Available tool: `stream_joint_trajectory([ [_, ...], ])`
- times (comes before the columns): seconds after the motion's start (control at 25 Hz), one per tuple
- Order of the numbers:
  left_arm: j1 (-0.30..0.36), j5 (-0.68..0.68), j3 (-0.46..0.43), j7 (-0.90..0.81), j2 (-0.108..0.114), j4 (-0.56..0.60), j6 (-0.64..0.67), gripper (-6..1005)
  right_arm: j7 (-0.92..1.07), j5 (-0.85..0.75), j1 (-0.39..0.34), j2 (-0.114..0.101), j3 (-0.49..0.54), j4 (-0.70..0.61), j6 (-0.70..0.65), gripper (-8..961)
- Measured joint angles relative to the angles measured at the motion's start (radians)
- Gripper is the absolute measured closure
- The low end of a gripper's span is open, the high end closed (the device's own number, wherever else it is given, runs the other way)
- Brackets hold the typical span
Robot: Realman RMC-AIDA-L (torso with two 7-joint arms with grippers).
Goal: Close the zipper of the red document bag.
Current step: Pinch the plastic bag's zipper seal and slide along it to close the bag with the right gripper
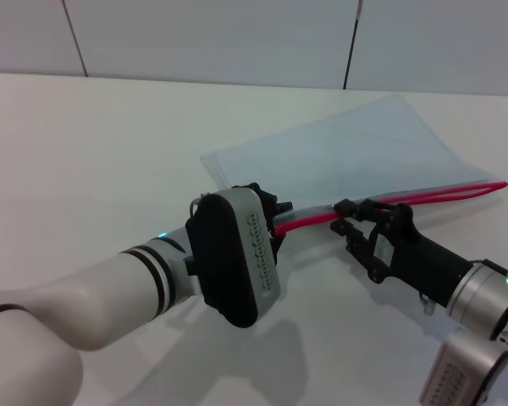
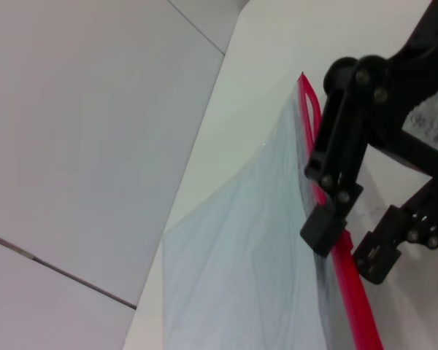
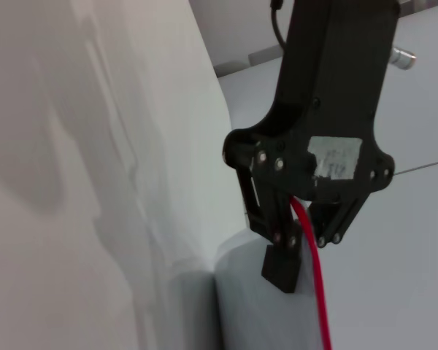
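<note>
The red document bag (image 1: 347, 152) lies on the white table, a pale blue translucent pouch with its red zipper (image 1: 440, 194) along the raised near long edge. My left gripper (image 1: 279, 216) is shut on the zipper's left end. My right gripper (image 1: 345, 220) sits a short way to the right, closing with the red strip between its fingers. Between the two grippers the strip runs as one line; right of the right gripper it splits into two lines. The left wrist view shows the right gripper (image 2: 348, 248) astride the zipper (image 2: 358, 306). The right wrist view shows the left gripper (image 3: 304, 255) on the zipper (image 3: 317, 292). The slider is hidden.
The white table (image 1: 110, 152) stretches bare to the left and in front of the bag. A pale panelled wall (image 1: 212, 34) rises behind the table's far edge. My left forearm (image 1: 110, 296) crosses the lower left of the head view.
</note>
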Motion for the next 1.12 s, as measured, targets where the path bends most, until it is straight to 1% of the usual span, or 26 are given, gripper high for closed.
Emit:
stream_joint_trajectory([
  [0.08, 0.000, 0.000, 0.000, 0.000, 0.000, -0.001, 0.000, 944, 0.000, 0.000, 0.003, 0.000, 0.001, 0.006, 0.010, 615],
  [0.32, -0.003, 0.000, 0.000, 0.000, -0.002, -0.003, 0.000, 944, -0.001, 0.000, 0.005, 0.000, 0.001, 0.013, 0.012, 749],
  [0.56, -0.005, 0.000, 0.002, 0.000, -0.003, -0.004, 0.000, 944, -0.002, 0.001, 0.006, 0.000, 0.003, 0.014, 0.015, 780],
  [0.76, -0.006, 0.000, 0.008, 0.000, 0.000, -0.004, 0.001, 944, -0.002, 0.001, 0.011, 0.000, 0.005, 0.016, 0.044, 806],
  [0.84, -0.006, 0.000, 0.008, 0.000, 0.000, -0.004, 0.002, 944, -0.005, 0.001, 0.012, 0.000, 0.005, 0.017, 0.048, 866],
  [1.12, -0.006, 0.000, 0.008, 0.000, 0.000, -0.005, 0.004, 944, -0.062, 0.002, 0.005, 0.000, 0.040, 0.035, 0.049, 885],
])
